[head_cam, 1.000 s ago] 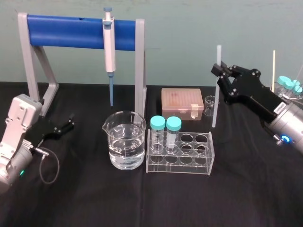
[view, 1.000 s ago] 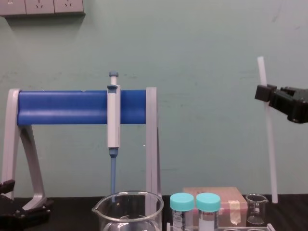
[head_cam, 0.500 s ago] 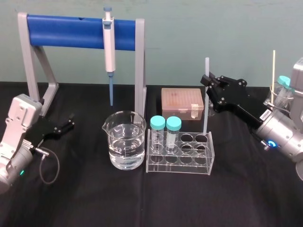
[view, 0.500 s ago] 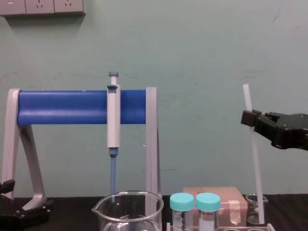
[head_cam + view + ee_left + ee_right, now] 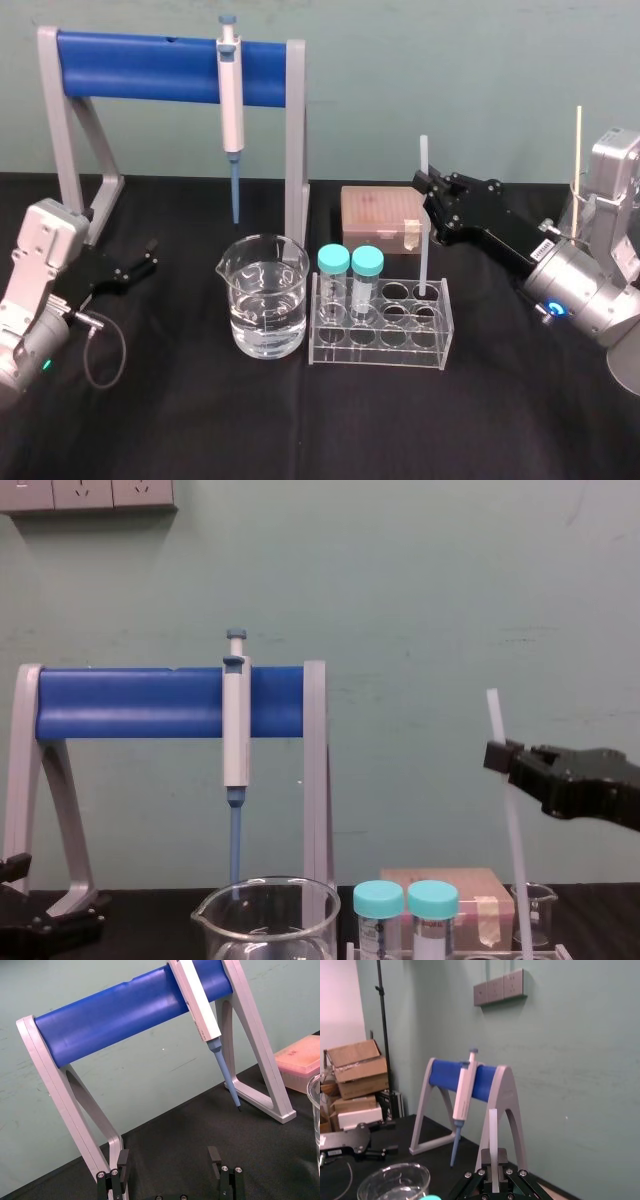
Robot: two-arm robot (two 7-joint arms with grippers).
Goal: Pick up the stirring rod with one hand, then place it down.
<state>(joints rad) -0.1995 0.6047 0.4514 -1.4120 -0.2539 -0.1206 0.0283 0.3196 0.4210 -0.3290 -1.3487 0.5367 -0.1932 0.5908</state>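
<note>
Head view: the right pincer (image 5: pixel 428 203) is clenched on the stirring rod (image 5: pixel 421 160), which stands near upright. Its lower end is at the rear right well of the clear rack (image 5: pixel 378 340) on the bench (image 5: pixel 300 430); whether it is seated cannot be told. Since half a second ago, rod and pincer have come lower and moved toward the robot's left. The left pincer (image 5: pixel 148 258) lies unchanged at the left.

Left wrist view: the left pincer (image 5: pixel 169 1160) is released, fingers spread over the bench.

Right wrist view: the stirring rod (image 5: pixel 493 1125) rises from between the clenched fingers of the right pincer (image 5: pixel 493 1172).

Chest view: the stirring rod (image 5: pixel 495 715), gripped high by the right pincer (image 5: pixel 503 757), slants slightly, and its top sits lower than before.
</note>
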